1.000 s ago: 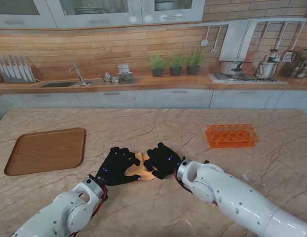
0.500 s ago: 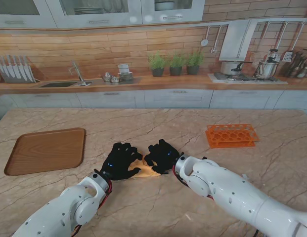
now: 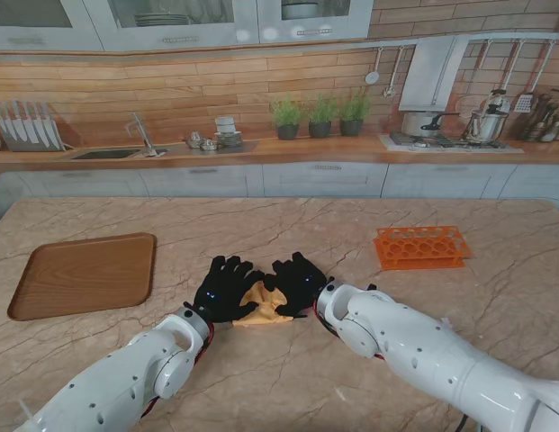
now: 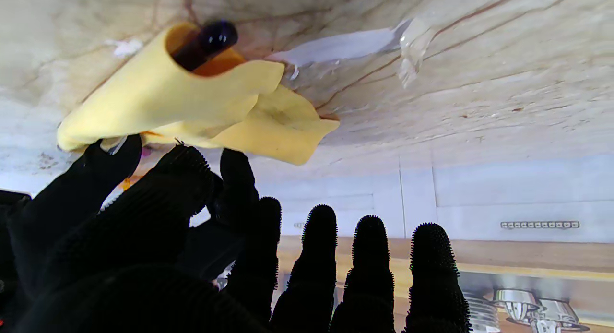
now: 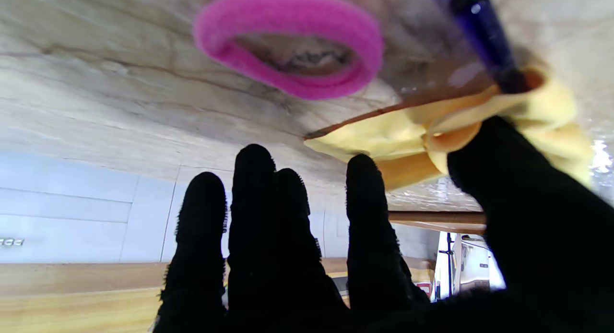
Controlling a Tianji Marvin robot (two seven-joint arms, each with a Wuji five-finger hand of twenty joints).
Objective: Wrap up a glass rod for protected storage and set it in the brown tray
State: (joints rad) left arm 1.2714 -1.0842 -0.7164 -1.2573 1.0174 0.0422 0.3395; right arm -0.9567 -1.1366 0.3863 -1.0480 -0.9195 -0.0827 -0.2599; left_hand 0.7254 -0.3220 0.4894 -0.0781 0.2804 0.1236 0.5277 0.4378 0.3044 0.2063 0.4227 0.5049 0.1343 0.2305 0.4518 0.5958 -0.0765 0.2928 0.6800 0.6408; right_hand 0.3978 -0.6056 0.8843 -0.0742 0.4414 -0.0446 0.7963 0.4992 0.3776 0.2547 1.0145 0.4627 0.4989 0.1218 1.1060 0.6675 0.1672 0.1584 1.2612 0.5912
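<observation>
Both of my hands sit together near the middle of the marble table [image 3: 288,225], with a yellow cloth [image 3: 261,303] bunched between them.

Left hand [image 3: 227,288]: in its wrist view the thumb and nearest fingers [image 4: 110,165] touch the edge of the cloth [image 4: 192,107], while the other fingers stand straight and apart, free of it. I cannot tell whether this counts as a firm grip.

Right hand [image 3: 299,283]: in its wrist view the thumb [image 5: 518,203] presses against the cloth [image 5: 431,136]; the four fingers extend forward, clear of it. Grip state here is likewise uncertain.

Glass rod [image 4: 206,42]: dark blue, lying inside the rolled cloth. One end protrudes from the open fold in the left wrist view; the other end [image 5: 479,30] protrudes in the right wrist view. The cloth is loosely rolled, with one corner hanging free.

A pink band [image 5: 288,40] lies flat on the table just beside the cloth, apart from the rod.

Brown tray [image 3: 85,274]: on the left of the table, well apart from the hands. An orange rack [image 3: 420,247] stands on the right, farther from me than the hands.
</observation>
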